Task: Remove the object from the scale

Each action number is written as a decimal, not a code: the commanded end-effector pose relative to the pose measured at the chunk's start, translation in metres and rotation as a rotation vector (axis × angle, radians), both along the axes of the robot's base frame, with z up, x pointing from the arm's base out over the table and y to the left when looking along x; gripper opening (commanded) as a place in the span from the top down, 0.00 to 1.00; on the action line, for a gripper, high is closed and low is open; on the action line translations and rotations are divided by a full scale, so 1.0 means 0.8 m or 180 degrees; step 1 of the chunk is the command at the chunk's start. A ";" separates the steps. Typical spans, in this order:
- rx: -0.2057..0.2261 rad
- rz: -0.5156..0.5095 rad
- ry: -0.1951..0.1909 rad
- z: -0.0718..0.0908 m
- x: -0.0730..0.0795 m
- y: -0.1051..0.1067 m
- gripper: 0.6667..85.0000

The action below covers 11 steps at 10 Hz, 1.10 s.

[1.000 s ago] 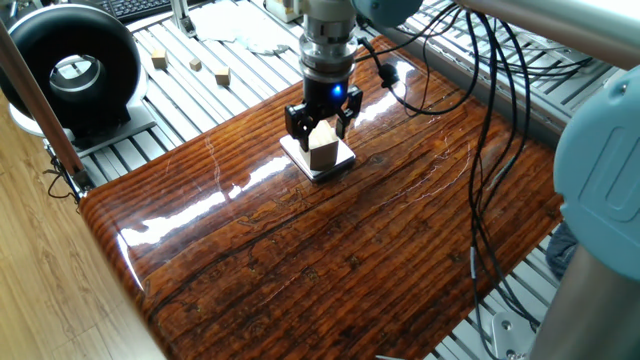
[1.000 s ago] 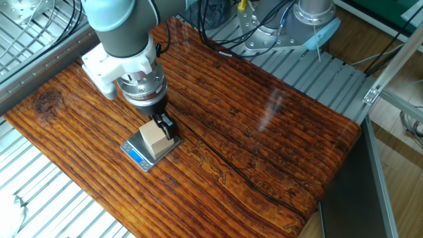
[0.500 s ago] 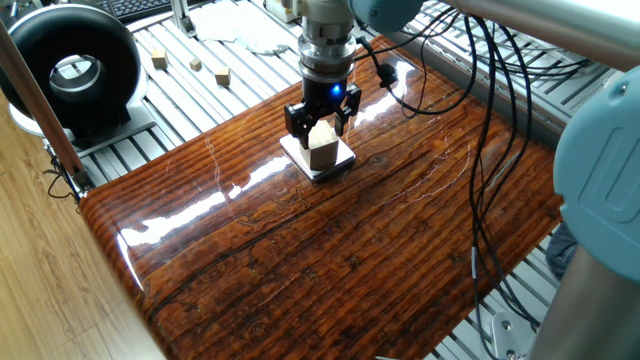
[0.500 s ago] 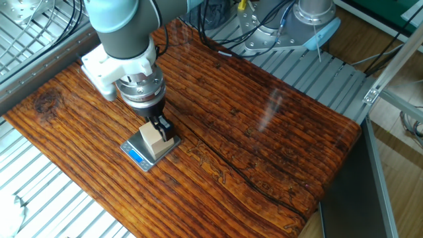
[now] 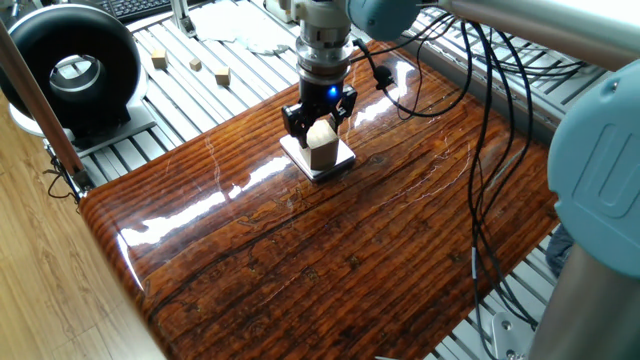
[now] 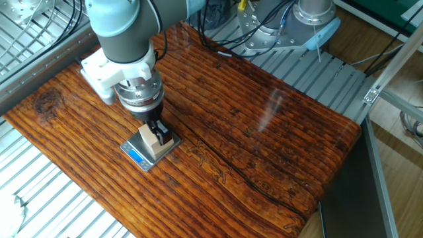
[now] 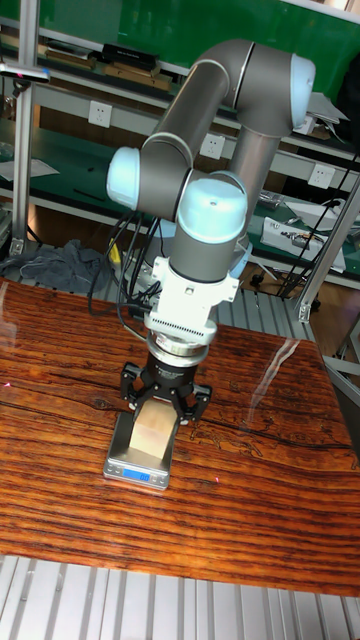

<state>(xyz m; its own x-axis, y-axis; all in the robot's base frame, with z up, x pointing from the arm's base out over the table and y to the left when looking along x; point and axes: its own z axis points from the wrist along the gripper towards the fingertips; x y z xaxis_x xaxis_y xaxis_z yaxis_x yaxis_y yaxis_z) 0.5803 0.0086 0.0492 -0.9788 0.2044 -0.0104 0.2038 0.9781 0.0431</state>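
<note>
The object, a light-tan wooden cube, rests on the scale, a thin square with a pale top plate and a blue display on its front edge. My gripper hangs straight down over the cube. Its black fingers straddle the cube's upper part, one on each side, and look slightly wider than the cube. The cube sits flat on the plate.
The scale sits on a glossy dark wooden board. Three small wooden cubes lie on the slatted metal table behind it, beside a black round device. Black cables hang over the board's right side.
The gripper has shifted slightly and come lower around the cube, so its fingers now cover more of the cube's sides. The cube and scale have not moved.
</note>
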 end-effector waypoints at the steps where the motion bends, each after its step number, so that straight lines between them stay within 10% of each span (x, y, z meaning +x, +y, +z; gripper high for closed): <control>1: 0.0066 -0.0014 -0.0036 -0.004 0.007 0.005 0.33; 11: 0.0234 -0.0161 0.0043 0.055 0.003 0.073 0.79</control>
<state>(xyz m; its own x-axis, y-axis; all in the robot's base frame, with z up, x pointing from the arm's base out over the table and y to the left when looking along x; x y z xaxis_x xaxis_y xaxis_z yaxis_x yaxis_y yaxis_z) 0.5797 0.0422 0.0860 -0.9730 0.2306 0.0128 0.2307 0.9686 0.0922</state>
